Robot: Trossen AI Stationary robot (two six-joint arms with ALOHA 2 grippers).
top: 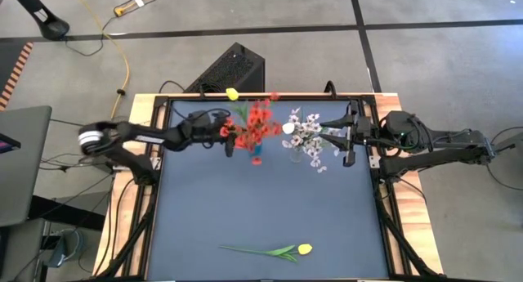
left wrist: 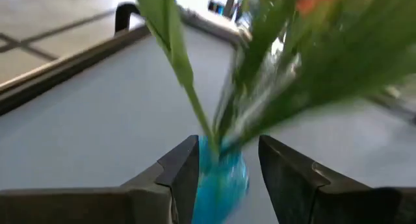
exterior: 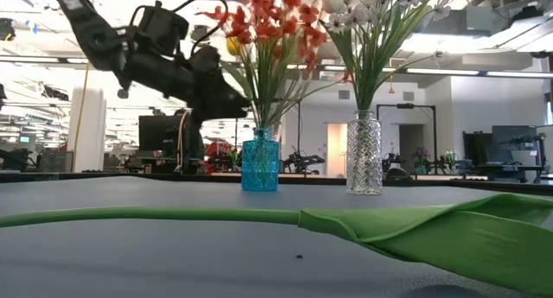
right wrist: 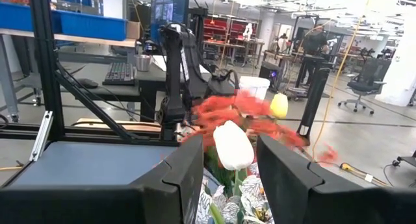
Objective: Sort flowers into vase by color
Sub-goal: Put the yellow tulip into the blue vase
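A blue vase at the table's far middle holds red flowers and one yellow tulip. To its right, a clear vase holds small white-pink blossoms and a white tulip. My left gripper is open just left of the red bunch. Its fingers stand on either side of the stems above the blue vase, which shows blurred beyond them. My right gripper hangs open right of the clear vase, level with the blossoms. Another yellow tulip lies flat near the front edge.
The lying tulip's green stem and leaf stretch along the front of the dark mat. A black box stands behind the table's far edge. A laptop sits off the table's left side.
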